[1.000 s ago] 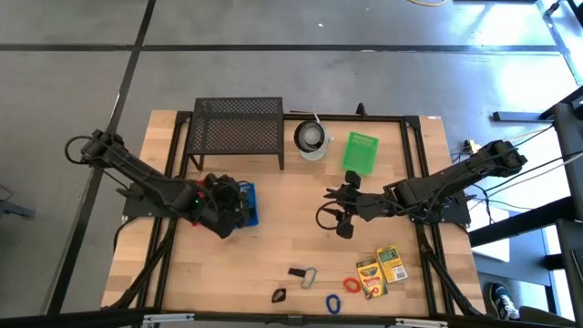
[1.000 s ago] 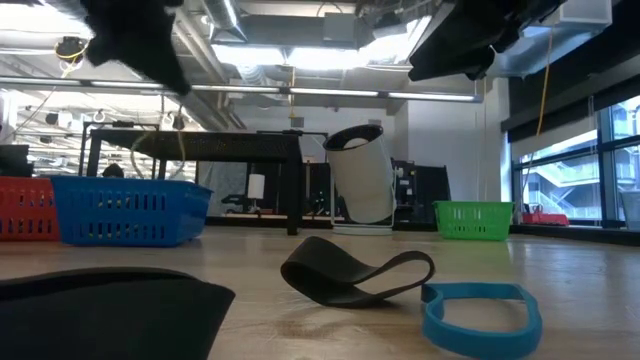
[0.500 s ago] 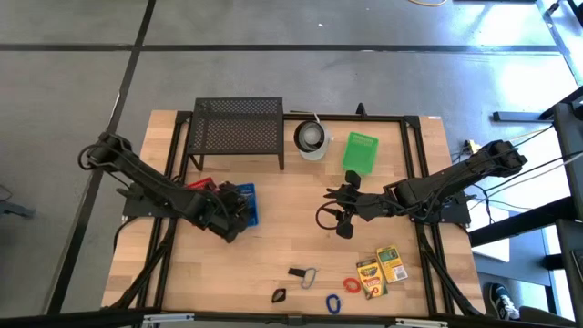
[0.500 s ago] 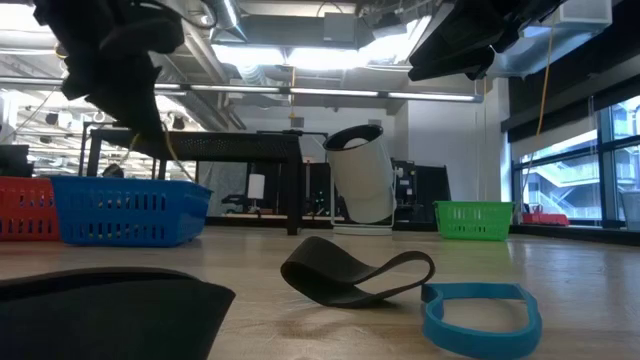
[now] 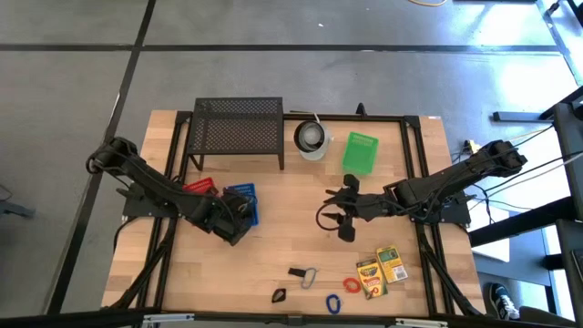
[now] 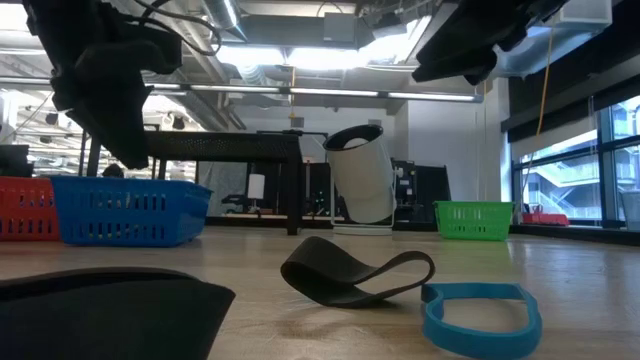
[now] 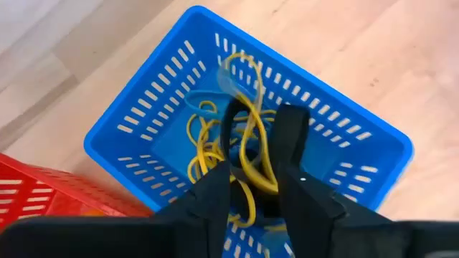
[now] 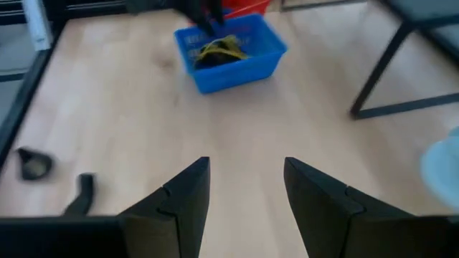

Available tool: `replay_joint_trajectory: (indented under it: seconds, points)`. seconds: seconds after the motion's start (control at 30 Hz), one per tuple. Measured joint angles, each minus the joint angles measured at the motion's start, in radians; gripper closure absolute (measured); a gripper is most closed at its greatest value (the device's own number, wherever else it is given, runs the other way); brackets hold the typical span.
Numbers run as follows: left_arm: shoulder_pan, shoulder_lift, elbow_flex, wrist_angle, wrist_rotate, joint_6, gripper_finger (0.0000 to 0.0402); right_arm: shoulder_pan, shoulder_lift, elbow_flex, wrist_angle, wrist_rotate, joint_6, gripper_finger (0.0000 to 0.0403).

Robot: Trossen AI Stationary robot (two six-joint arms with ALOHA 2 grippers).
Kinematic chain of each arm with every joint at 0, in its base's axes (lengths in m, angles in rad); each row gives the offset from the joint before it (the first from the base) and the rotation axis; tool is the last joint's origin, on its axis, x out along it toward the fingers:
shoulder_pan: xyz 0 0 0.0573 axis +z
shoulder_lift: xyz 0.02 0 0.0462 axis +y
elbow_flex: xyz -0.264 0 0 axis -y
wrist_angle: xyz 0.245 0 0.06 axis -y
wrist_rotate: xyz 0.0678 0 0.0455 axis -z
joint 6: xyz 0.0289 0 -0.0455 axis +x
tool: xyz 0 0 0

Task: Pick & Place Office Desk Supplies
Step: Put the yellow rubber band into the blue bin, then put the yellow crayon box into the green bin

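My left gripper (image 7: 254, 154) hangs over the blue basket (image 7: 143, 129), pointing down, fingers open. A yellow rubber band (image 7: 252, 143) loops between them, above more yellow bands on the basket floor. In the high view my left gripper (image 5: 230, 221) is at the blue basket's (image 5: 246, 196) near side. My right gripper (image 5: 341, 217) hovers open above the table's middle, touching nothing. Two crayon boxes (image 5: 381, 271), a red band (image 5: 351, 285), a blue band (image 5: 332, 302), a silver clip (image 5: 308, 274) and a small black item (image 5: 279, 294) lie near the front edge. My left gripper has a yellow rubber band (image 7: 258, 168) running between its open fingers (image 7: 290, 136), over the blue basket. I cannot tell whether the band touches a finger or is falling free.
A red basket (image 5: 199, 187) stands beside the blue one. The black mesh rack (image 5: 239, 128), white cup (image 5: 311, 138) and green basket (image 5: 360, 152) line the far side. Close to the low camera lie a black band (image 6: 355, 275) and a blue band (image 6: 480, 310).
My left gripper has come lower over the blue basket in the low view, uncovering the red basket. My right arm has kept still.
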Motion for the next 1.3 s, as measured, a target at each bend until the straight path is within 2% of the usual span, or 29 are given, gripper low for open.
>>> replay_joint_trajectory:
  seconds: [0.2, 0.43, 0.73, 0.87, 0.97, 1.03, 1.17, 1.3]
  points:
    - [0.000, -0.006, 0.000, -0.007, 0.066, 0.001, 0.0271, 0.000, 0.000, 0.000, -0.078, -0.129, 0.105, 0.0222]
    - [0.000, -0.007, 0.000, -0.002, 0.065, 0.001, 0.0269, 0.045, 0.000, 0.000, -0.310, -0.284, 0.322, 0.0222]
    - [0.000, -0.007, 0.000, 0.001, 0.027, 0.017, 0.0269, 0.212, 0.009, 0.000, -0.526, -0.291, 0.681, 0.0222]
    - [0.000, -0.007, 0.000, 0.012, 0.011, 0.051, 0.0271, 0.276, 0.034, 0.000, -0.661, -0.362, 0.622, 0.0222]
    - [0.000, -0.007, 0.000, 0.041, -0.006, 0.071, 0.0272, 0.296, 0.055, -0.001, -0.748, -0.377, 0.550, 0.0222]
    - [0.000, -0.007, 0.000, 0.068, -0.007, 0.081, 0.0272, 0.298, 0.064, -0.015, -0.755, -0.399, 0.500, 0.0222]
    - [-0.001, -0.007, 0.000, 0.115, -0.006, 0.083, 0.0272, 0.291, 0.070, -0.074, -0.736, -0.514, 0.400, 0.0222]
    - [-0.003, -0.007, 0.000, 0.132, -0.006, 0.089, 0.0272, 0.286, 0.070, -0.129, -0.712, -0.551, 0.343, 0.0222]
